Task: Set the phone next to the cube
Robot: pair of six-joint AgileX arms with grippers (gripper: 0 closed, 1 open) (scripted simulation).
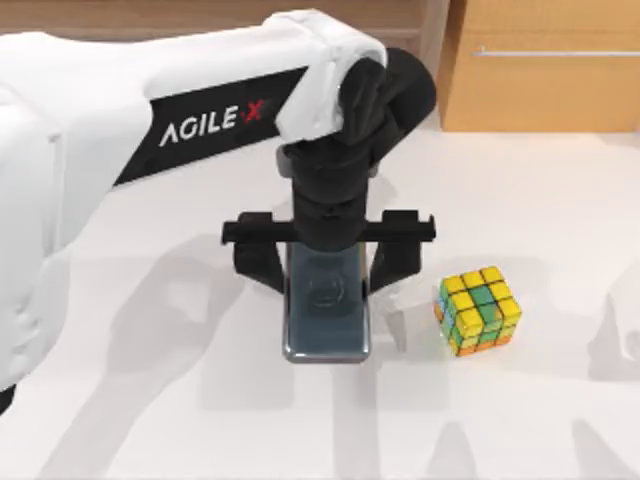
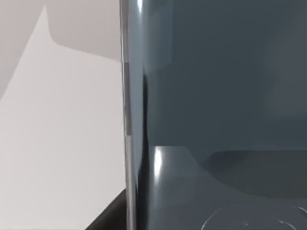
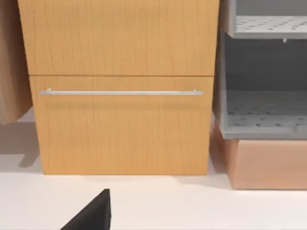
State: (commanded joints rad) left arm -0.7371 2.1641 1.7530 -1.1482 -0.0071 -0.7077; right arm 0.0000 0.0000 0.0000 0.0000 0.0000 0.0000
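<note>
The phone (image 1: 327, 325) is a flat dark grey-teal slab with a silvery rim, lying lengthwise near the table's middle. My left gripper (image 1: 327, 272) comes down on it from above, its black fingers (image 1: 258, 262) pressed against the phone's two long sides. In the left wrist view the phone's glossy face (image 2: 216, 105) sits very close, with its rim against the white table. The cube (image 1: 478, 310), mostly yellow with green, teal and orange tiles, stands on the table to the phone's right, a short gap away. A dark part of my right gripper (image 3: 91, 215) faces a wooden cabinet.
A wooden drawer cabinet (image 1: 540, 65) with a metal handle (image 3: 120, 92) stands at the table's back right. Beside it, the right wrist view shows grey perforated shelves (image 3: 264, 115). White table (image 1: 150, 400) lies open to the phone's left and in front.
</note>
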